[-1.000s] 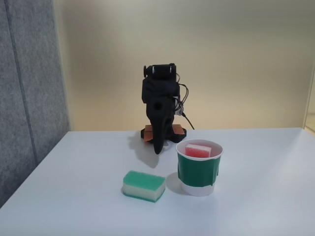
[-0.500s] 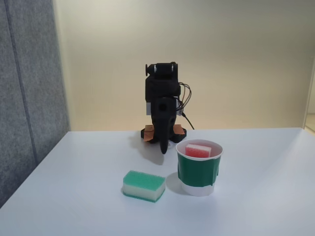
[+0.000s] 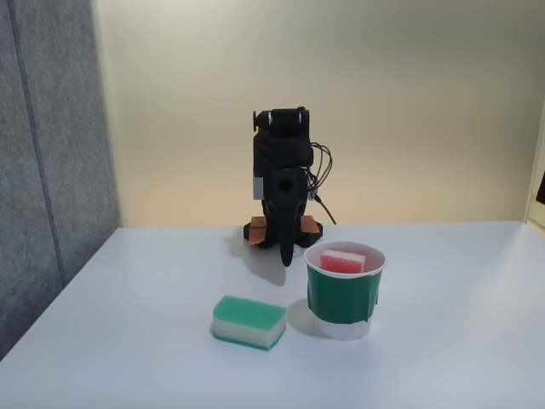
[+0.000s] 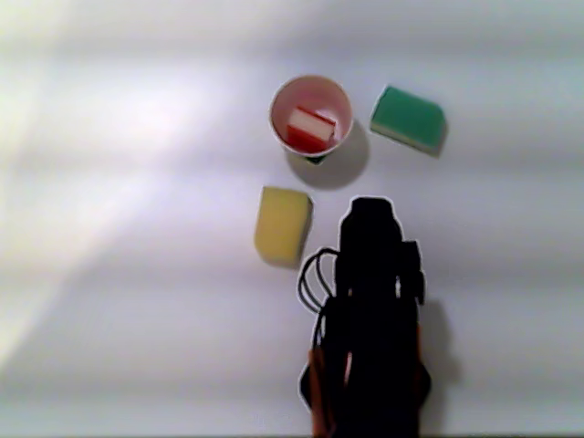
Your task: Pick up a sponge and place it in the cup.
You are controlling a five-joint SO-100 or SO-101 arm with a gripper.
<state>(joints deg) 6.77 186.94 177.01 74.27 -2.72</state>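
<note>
**Desk:** What changed since the second before?

**Photographer:** Swung round, that's the word for the black arm [image 3: 281,183]: a second ago its tip pointed down and to the left in the fixed view, and it now hangs nearly straight down, closer to the cup. Both sponges and the cup lie where they lay.

**Desk:** Where is the sponge relative to the gripper?

**Photographer:** The small rectangular sponge with a red top layer over white foam [image 3: 342,261] sits inside the white paper cup with a wide dark green band [image 3: 344,298], tilted, its red face showing below the rim. The black two-finger gripper [image 3: 285,256] hangs to the left of the cup in the fixed view, farther from the camera, apart from both cup and sponge. From the other view, looking down, the sponge [image 4: 309,129] lies in the cup [image 4: 278,102], with the arm [image 4: 370,319] below it in the picture.

**Desk:** Gripper open or closed?

**Photographer:** Its fingers taper together into a single dark point, holding nothing.

**Desk:** Count the items.

**Photographer:** One cup. Three sponges: the red one in the cup, one green-topped white sponge [image 3: 249,321] on the white table [image 3: 460,358] just left of the cup, and one yellow sponge [image 4: 282,224] beside the arm in the other view.
</note>
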